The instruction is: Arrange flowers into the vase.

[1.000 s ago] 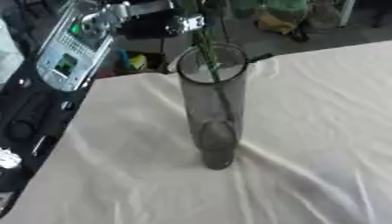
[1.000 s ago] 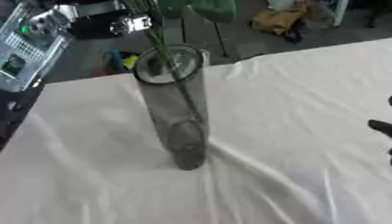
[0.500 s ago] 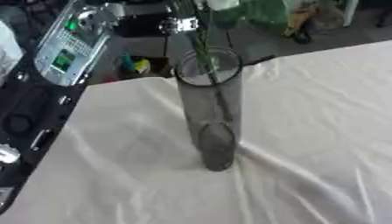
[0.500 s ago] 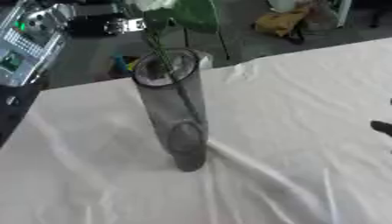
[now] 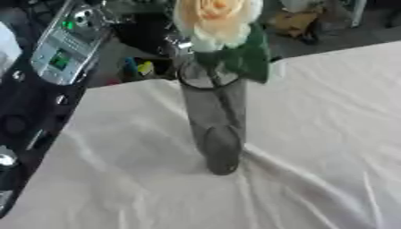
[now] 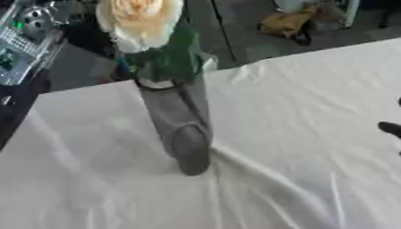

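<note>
Rose (image 5: 213, 21) sits in the vase (image 5: 215, 120) now, pale yellow and big, right over the rim. Green leaves (image 5: 243, 58) hang just under it and touch the top of the glass. The vase is tall and grey and stands up on the white cloth (image 5: 313, 134), near the far left side of the table. My right hand (image 6: 391, 129) peeks in at the right edge, well apart from the vase. Only a dark tip shows, so I cannot tell how its fingers are. My left hand shows just behind the rose.
</note>
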Tool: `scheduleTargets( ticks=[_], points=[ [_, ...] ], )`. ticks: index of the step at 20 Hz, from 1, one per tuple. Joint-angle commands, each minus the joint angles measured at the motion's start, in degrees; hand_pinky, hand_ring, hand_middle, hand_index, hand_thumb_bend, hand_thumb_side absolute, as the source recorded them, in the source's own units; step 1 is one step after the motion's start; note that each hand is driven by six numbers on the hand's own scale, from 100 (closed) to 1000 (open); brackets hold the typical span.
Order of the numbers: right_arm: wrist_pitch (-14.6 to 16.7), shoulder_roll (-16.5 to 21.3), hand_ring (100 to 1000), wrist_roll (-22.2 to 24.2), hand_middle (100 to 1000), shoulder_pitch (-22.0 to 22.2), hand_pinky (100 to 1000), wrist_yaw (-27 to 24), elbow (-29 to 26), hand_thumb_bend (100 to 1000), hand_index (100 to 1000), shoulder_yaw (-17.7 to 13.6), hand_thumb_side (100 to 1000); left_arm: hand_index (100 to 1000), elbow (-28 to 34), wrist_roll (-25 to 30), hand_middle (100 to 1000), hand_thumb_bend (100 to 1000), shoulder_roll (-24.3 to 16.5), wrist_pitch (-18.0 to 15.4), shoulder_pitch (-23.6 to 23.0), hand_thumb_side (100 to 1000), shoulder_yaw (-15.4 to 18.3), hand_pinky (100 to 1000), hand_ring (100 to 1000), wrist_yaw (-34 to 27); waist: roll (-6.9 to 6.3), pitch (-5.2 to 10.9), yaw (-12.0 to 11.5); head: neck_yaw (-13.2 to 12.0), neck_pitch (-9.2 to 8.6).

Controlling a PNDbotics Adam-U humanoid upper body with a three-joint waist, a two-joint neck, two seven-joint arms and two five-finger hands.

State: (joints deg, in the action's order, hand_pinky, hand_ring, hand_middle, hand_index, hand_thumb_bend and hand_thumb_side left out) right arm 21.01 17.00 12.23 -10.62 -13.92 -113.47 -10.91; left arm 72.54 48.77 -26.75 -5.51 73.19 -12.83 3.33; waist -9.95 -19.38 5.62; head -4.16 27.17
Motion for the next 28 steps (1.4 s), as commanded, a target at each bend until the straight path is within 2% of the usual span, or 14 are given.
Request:
scheduleTargets(
  ticks=[1, 7, 13, 18, 23, 28],
  points=[
    [-0.23, 1.3, 1000, -0.03, 306, -0.57, 824, -0.18, -1.12, 100, 495, 0.07, 1000, 1000, 0.53, -2.88, 895, 100, -2.2, 0.84, 1.28, 1000, 0.94, 960, 959, -0.04, -0.45, 2.33, 0.0, -0.07, 0.26],
    [-0.11, 1.22, 1000, -0.15, 306, -0.51, 824, 0.12, -1.12, 100, 495, 0.07, 1000, 1000, 0.63, -5.31, 912, 100, -2.2, 0.46, 1.05, 1000, 0.7, 972, 965, -0.92, -0.45, 2.33, -0.02, -0.22, 0.54],
    [-0.07, 1.3, 1000, -0.18, 306, -0.44, 823, 0.22, -1.12, 100, 494, 0.14, 1000, 1000, 0.76, -2.65, 912, 100, -2.81, -0.81, 1.12, 1000, 0.38, 974, 968, -1.06, -0.49, 2.39, -0.08, -0.35, 0.61],
    [-0.08, 1.67, 1000, -0.25, 306, -0.39, 823, 0.08, -1.12, 100, 494, 0.16, 1000, 1000, -0.27, 2.81, 896, 100, -4.48, -2.95, 1.5, 1000, -1.0, 992, 972, 3.83, -0.92, 2.6, 0.06, -0.31, 0.66],
    [-0.43, 1.63, 1000, -0.11, 305, -0.52, 825, 0.21, -1.12, 100, 494, 0.24, 1000, 1000, -1.72, 3.18, 886, 100, -4.45, -5.46, 2.01, 1000, -1.31, 985, 964, 8.19, -1.13, 2.47, 0.03, -0.24, 0.97],
    [-0.79, 1.63, 1000, -0.04, 305, -0.67, 826, 0.27, -1.12, 100, 494, 0.37, 1000, 1000, -1.27, 3.19, 899, 100, -4.28, -4.88, 2.19, 1000, 0.07, 979, 970, 10.15, -1.31, 2.39, -0.01, -0.11, 0.98]
  ],
)
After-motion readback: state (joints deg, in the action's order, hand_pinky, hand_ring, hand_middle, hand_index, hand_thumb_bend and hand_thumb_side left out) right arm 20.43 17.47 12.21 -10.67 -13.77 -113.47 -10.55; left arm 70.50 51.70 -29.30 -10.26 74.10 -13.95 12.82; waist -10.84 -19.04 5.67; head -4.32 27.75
